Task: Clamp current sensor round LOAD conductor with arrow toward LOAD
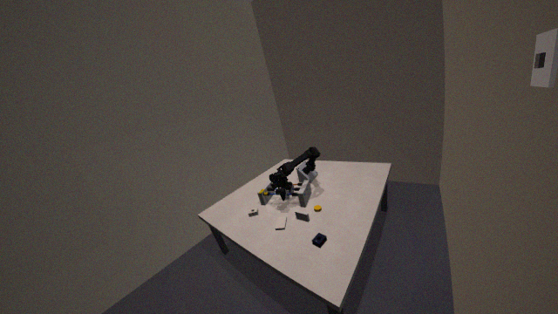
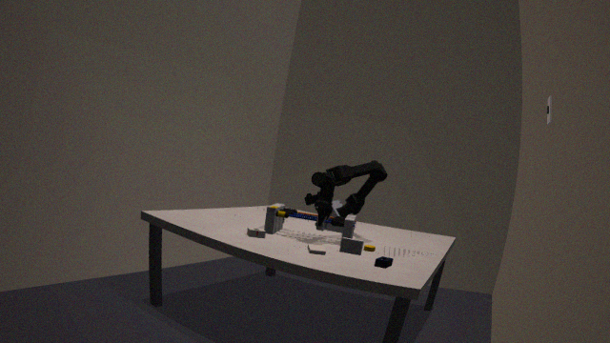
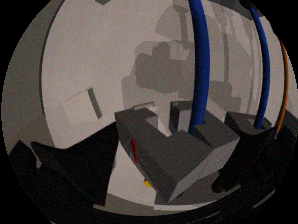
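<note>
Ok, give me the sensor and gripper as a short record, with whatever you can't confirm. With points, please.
gripper: shut on the sensor; gripper point(image 1: 282, 194) point(image 2: 322, 221) point(image 3: 161, 124)
sensor: grey, between the fingers; sensor point(image 2: 319, 228) point(image 3: 165, 152)
cable: thick blue cable point(image 3: 201, 60) runs down to the sensor in the wrist view
red mark: on the sensor's side; red mark point(image 3: 134, 151)
arrow direction: cannot tell
LOAD marker: not readable
latch: cannot confirm
release: not yet done

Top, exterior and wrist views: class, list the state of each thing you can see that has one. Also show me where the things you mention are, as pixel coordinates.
Pincer point(image 1: 282, 196) point(image 2: 321, 226) point(image 3: 161, 124): shut on the sensor.
Sensor point(image 3: 167, 157): gripped, off the table; latching cannot be told.
Blue cables point(image 2: 305, 217) point(image 3: 202, 65): strung above the table.
Yellow disc point(image 1: 317, 208) point(image 2: 370, 248): lying flat.
Wall plate point(image 1: 550, 61) point(image 2: 550, 105): mounted; any switch setting unreadable.
</note>
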`<state>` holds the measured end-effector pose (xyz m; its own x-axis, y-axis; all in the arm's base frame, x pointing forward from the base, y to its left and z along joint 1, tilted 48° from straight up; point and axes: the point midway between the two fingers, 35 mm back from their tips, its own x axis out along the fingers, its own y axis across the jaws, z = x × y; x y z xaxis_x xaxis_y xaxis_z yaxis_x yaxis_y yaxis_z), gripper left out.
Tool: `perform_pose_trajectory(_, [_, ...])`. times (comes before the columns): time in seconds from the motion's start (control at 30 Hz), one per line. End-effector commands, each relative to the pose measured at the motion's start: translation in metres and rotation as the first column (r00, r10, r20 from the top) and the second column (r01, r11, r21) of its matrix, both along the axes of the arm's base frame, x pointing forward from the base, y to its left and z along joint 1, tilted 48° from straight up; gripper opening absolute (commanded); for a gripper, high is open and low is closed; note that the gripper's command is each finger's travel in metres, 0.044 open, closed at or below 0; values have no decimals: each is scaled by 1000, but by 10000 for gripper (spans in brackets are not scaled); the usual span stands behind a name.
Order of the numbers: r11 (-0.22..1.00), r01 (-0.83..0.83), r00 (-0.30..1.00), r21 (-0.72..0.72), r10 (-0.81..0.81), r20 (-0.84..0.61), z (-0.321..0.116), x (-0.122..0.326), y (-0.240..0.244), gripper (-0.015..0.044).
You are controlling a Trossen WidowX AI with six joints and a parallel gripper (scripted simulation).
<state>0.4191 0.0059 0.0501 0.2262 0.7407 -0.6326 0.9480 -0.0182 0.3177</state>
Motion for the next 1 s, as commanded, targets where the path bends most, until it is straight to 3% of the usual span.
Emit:
perform_pose_trajectory(0.0, [1000,-4,1000,-4,4,8,0,2,0,0])
perform_pose_trajectory(0.97, [999,40,999,21,-41,23,9,0,-10,0])
